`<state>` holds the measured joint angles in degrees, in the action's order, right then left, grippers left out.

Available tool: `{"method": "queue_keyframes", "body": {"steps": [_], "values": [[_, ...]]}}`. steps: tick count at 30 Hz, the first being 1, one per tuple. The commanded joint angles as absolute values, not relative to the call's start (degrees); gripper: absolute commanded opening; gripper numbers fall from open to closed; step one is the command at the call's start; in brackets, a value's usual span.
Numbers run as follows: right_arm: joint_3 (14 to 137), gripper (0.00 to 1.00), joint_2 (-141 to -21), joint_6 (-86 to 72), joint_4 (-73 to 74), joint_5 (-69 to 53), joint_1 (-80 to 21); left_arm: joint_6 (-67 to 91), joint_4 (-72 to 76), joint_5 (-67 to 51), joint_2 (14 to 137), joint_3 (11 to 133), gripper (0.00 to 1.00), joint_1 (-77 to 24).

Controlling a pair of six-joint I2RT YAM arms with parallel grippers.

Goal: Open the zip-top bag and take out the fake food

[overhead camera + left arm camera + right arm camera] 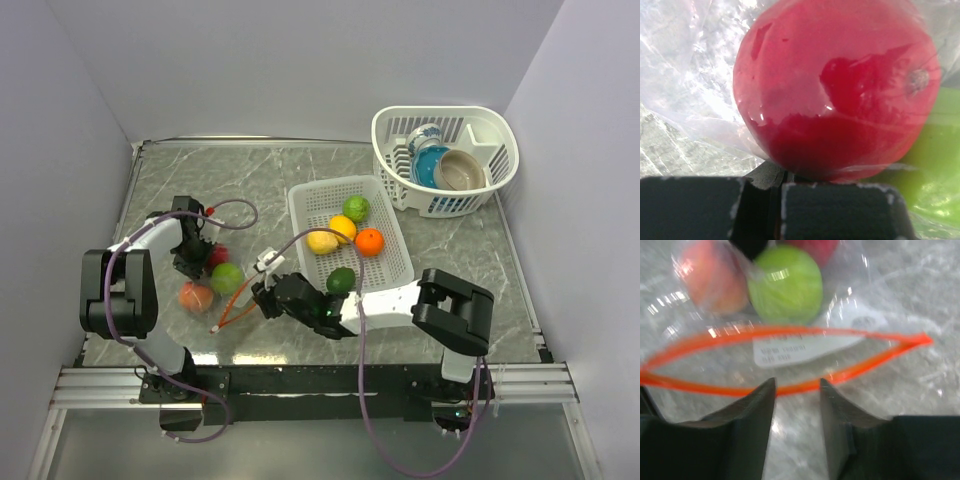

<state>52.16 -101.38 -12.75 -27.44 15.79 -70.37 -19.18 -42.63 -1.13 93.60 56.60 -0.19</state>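
The zip-top bag lies at the left of the table, its orange-red zip strip spread into an open mouth. Inside are a red fruit, a green fruit and a peach fruit. My left gripper is at the bag's far end; in its wrist view the pads are pressed together on the bag film right under the red fruit. My right gripper is open and empty, its tips at the near zip strip; it also shows in the top view.
A white slotted basket in the middle holds a green, two yellow, an orange and a dark green fruit. A second white basket at the back right holds blue and tan dishes.
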Motion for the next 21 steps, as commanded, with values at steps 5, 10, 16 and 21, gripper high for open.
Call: {"method": "queue_keyframes", "body": {"steps": [5,10,16,21], "values": [[63.36,0.69,-109.14,-12.39,-28.48,14.07,-70.75,-18.54,-42.1,-1.49,93.43,57.22,0.01,-0.09],[70.74,1.0,-116.0,-11.43,-24.79,11.96,-70.75,-18.98,-42.36,-0.97,92.73,56.78,0.01,-0.09],[75.22,1.0,-121.81,-9.76,-25.04,16.51,-70.75,-19.51,-42.89,-0.79,91.93,56.6,0.01,-0.09],[79.27,1.0,-125.5,-8.44,-25.05,17.75,-70.75,-19.42,-43.15,-1.14,91.93,56.78,0.01,-0.09]]}}
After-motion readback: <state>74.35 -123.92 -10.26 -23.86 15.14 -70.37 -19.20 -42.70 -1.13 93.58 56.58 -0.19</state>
